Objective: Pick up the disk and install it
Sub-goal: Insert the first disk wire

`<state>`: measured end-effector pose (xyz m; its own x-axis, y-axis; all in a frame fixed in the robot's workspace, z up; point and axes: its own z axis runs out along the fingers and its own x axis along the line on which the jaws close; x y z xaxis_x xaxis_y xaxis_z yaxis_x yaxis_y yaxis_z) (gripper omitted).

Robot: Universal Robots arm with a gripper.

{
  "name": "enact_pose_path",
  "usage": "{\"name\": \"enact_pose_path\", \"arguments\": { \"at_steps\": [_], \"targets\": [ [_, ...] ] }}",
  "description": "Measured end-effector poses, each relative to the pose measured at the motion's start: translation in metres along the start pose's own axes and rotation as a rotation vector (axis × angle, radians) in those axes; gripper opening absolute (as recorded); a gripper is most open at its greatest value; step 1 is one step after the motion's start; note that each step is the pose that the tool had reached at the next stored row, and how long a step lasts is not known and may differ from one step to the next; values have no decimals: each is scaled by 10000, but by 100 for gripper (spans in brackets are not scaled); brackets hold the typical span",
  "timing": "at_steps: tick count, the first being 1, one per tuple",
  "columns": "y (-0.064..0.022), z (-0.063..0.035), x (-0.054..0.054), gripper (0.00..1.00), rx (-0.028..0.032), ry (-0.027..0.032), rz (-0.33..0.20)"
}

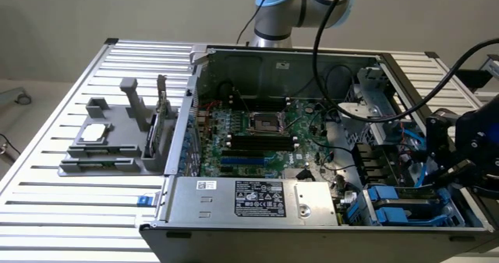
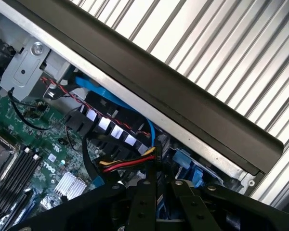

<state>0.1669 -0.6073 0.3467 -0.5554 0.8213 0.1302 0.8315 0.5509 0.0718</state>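
Observation:
My gripper (image 2: 160,185) hangs inside the open computer case, beside its dark side wall (image 2: 183,103). Its two black fingers (image 2: 144,202) stand close together on a thin, edge-on piece with a bright blue strip, which I take to be the disk (image 2: 159,196) in its blue carrier. In the exterior view the black gripper (image 1: 452,169) sits low at the exterior view's right, right above the drive bay, where blue carriers (image 1: 394,201) show. Most of the disk's body is hidden by the fingers.
The motherboard (image 1: 257,134) fills the case's middle, with the silver power supply (image 1: 257,199) at the front. Blue and red-yellow cables (image 2: 127,163) run close to the fingers. A grey fixture (image 1: 109,140) holding a small silver chip stands on the slatted table (image 1: 70,204).

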Motion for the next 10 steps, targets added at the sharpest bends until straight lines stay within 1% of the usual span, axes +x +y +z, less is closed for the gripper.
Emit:
{"name": "enact_pose_path", "arguments": {
  "at_steps": [1, 2, 3, 5, 7, 8, 10],
  "targets": [
    [-6, -1, 3, 16, 82, 54, 15],
    [-12, -9, 9, 16, 121, 86, 23],
    [-24, -29, 20, 16, 106, 114, 24],
    [-45, -74, 42, 16, 89, 146, 25],
    [-61, -96, 55, 16, 56, 192, 37],
    [-63, -98, 57, 16, 50, 197, 57],
    [-66, -100, 59, 16, 35, 187, 174]
  ]
}}
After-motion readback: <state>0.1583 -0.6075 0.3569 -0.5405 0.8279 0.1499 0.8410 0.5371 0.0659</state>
